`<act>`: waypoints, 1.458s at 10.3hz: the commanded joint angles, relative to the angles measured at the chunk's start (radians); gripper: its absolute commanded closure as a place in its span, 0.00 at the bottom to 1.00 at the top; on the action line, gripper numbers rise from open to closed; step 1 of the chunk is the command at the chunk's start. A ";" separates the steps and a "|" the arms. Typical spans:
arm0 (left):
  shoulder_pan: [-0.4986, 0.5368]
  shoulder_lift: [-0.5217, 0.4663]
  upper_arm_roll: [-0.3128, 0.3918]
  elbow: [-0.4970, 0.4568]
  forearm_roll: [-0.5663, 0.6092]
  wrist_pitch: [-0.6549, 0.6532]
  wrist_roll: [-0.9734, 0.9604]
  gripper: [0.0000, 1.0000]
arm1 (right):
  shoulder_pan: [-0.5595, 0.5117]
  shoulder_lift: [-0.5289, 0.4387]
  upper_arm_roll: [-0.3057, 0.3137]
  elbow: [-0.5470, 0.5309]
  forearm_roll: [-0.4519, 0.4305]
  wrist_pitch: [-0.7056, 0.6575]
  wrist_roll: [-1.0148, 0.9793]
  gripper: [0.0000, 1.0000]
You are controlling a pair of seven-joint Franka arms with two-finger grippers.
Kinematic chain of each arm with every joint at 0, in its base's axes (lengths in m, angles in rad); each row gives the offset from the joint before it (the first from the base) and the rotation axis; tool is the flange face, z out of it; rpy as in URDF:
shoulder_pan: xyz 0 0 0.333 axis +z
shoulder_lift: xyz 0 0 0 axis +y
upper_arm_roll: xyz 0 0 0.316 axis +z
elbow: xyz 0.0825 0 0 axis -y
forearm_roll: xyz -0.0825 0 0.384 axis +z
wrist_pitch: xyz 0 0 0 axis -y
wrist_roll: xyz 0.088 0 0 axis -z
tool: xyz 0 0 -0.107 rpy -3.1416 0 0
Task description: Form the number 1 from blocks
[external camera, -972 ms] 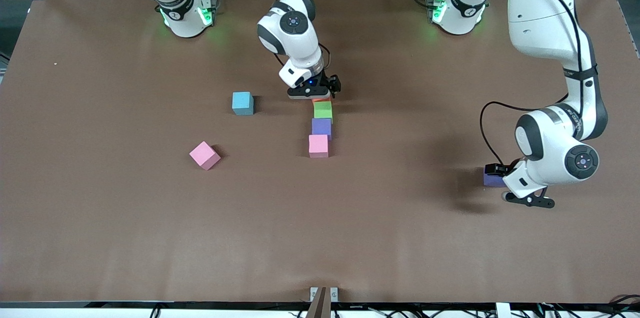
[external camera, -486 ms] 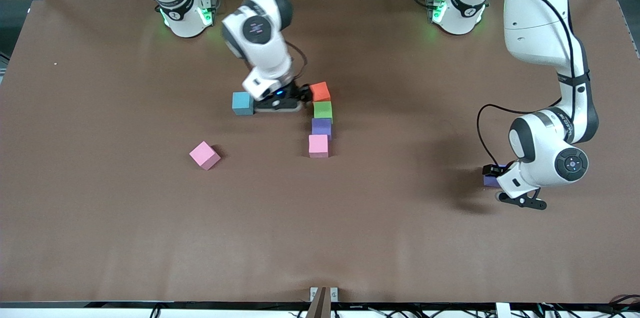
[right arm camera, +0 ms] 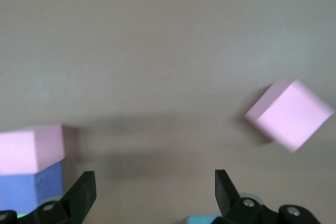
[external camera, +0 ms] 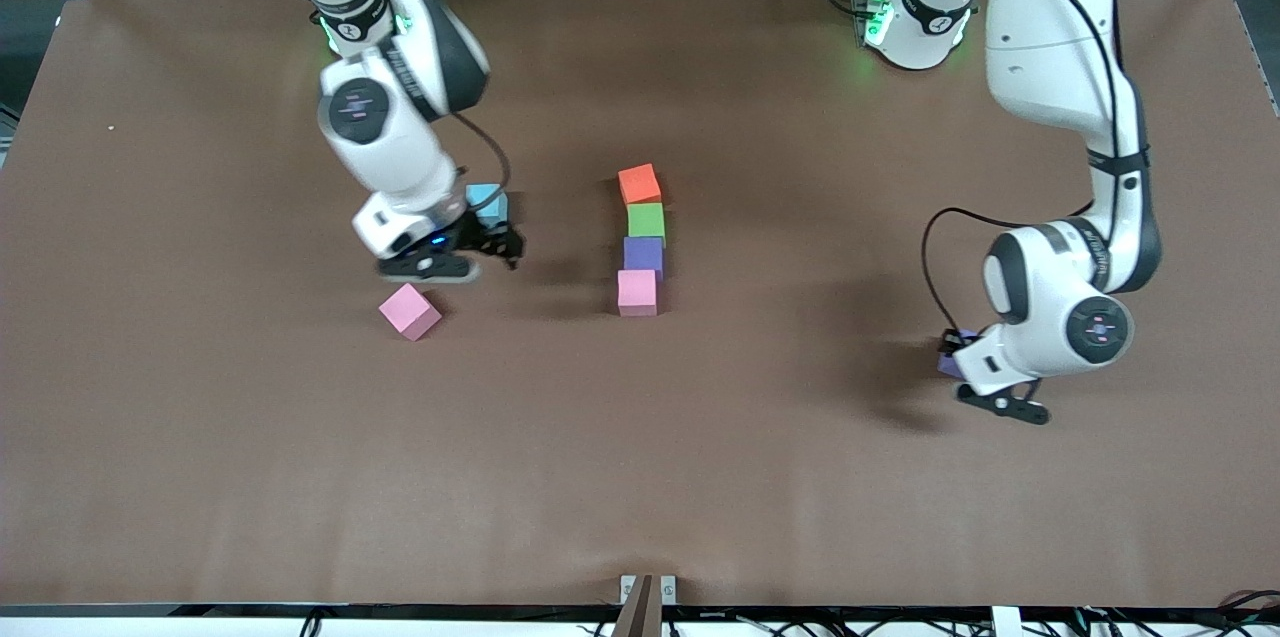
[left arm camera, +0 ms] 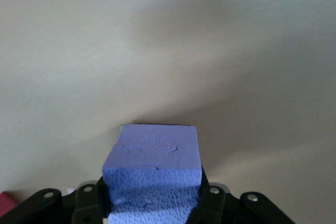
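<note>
Four blocks stand in a column mid-table: orange (external camera: 638,184) farthest from the front camera, then green (external camera: 646,220), purple (external camera: 643,255) and pink (external camera: 637,292). My right gripper (external camera: 495,247) hangs open with nothing in it, between a light blue block (external camera: 488,202) and a loose, turned pink block (external camera: 409,311). The right wrist view shows that pink block (right arm camera: 289,114) ahead of the open gripper (right arm camera: 152,192). My left gripper (external camera: 958,355) is closing on a second purple block (external camera: 945,367), low over the table at the left arm's end. In the left wrist view the purple block (left arm camera: 152,166) sits between the fingers.
The brown table (external camera: 700,477) is bare toward the front camera. The column's pink block (right arm camera: 31,148) and purple block (right arm camera: 29,187) show at the edge of the right wrist view. A red sliver (left arm camera: 6,203) shows at the edge of the left wrist view.
My right gripper left the orange block at the column's far end and swung past the light blue block toward the loose pink one. My left gripper, with the purple block, shifted slightly toward the middle.
</note>
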 commanded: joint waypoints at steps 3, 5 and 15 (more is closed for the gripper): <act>-0.144 -0.031 0.005 0.160 -0.015 -0.112 -0.353 1.00 | -0.133 -0.083 0.017 0.219 -0.098 -0.373 -0.137 0.00; -0.228 -0.026 0.040 0.199 -0.209 -0.115 -0.459 1.00 | -0.202 -0.084 0.018 0.354 -0.106 -0.550 -0.228 0.00; -0.470 -0.110 -0.014 0.236 -0.337 -0.440 -1.043 1.00 | -0.394 -0.120 0.012 0.580 -0.095 -0.782 -0.333 0.00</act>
